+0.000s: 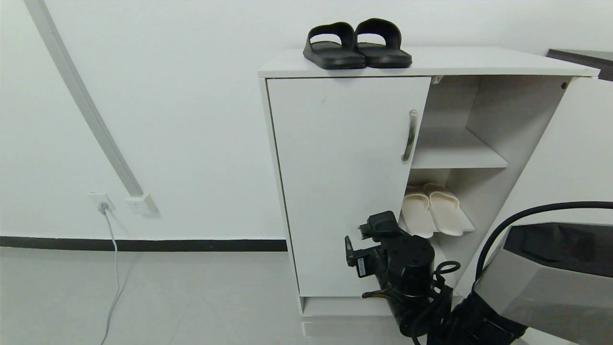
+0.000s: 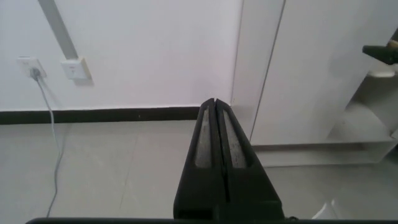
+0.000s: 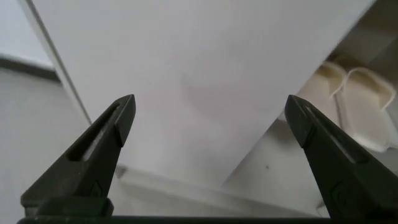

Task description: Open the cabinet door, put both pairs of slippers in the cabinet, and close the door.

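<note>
A pair of black slippers (image 1: 357, 45) rests on top of the white cabinet (image 1: 479, 60). Its left door (image 1: 342, 187) is closed, and its right door (image 1: 565, 158) stands swung open. Inside, a pair of white slippers (image 1: 431, 208) lies on the lower shelf, with the shelf above it bare. My right gripper (image 1: 366, 237) is open and empty, low in front of the closed left door (image 3: 205, 62). In the right wrist view the right gripper (image 3: 208, 102) faces that door, with the white slippers (image 3: 354, 102) off to one side. My left gripper (image 2: 214, 106) is shut on nothing, off the cabinet's (image 2: 298, 74) left side above the floor.
A wall socket with a grey cable (image 1: 101, 205) sits low on the wall to the left, under a slanted cable duct (image 1: 81, 96). Bare grey floor (image 1: 167, 297) spreads left of the cabinet. A dark surface (image 1: 586, 58) shows behind the cabinet's right corner.
</note>
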